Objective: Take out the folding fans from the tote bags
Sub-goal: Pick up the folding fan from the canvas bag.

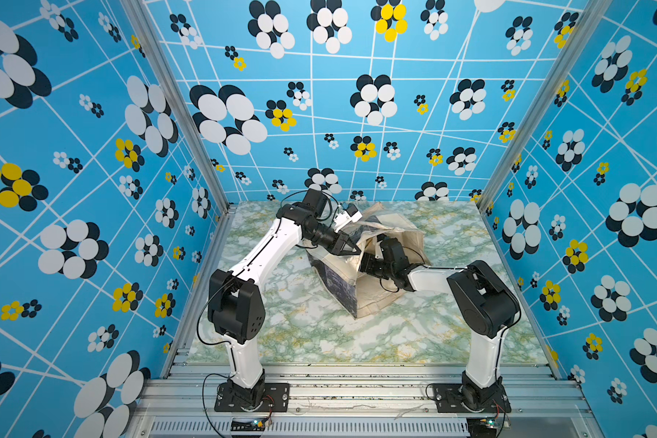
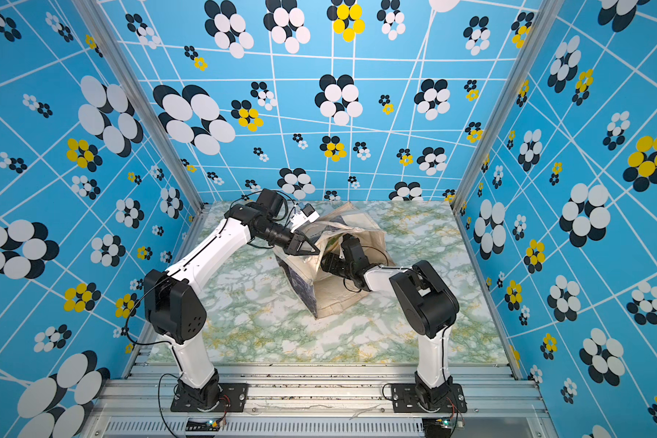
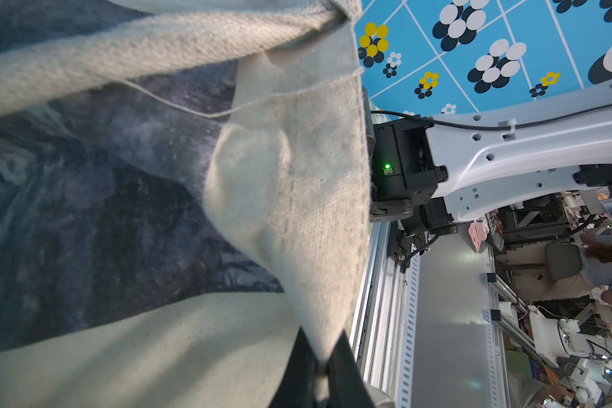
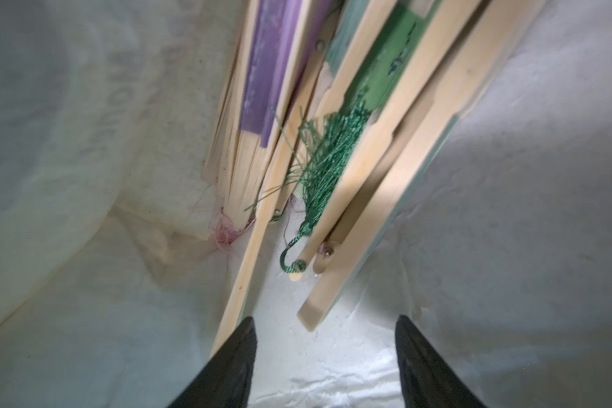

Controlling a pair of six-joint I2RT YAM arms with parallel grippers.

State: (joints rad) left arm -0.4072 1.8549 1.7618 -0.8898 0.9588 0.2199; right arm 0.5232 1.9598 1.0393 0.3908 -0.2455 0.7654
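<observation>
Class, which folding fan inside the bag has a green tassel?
The green-paper fan, beside the purple fan; a green tassel loops from its pivot.

Left arm [image 1: 260, 246] stretching forward, elbow lifting high, wrist tilting down; left gripper [image 1: 351, 248] pinching tote bag [image 1: 374, 299] cloth tight. Right arm [image 1: 431, 278] bending low, reaching inward; right gripper [image 4: 324, 323] pointing into bag, jaws standing apart.

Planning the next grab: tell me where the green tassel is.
In the right wrist view, the green tassel lies inside the tote bag, draped between the purple-edged fan and the green-edged fan, ahead of the right fingers.
</observation>
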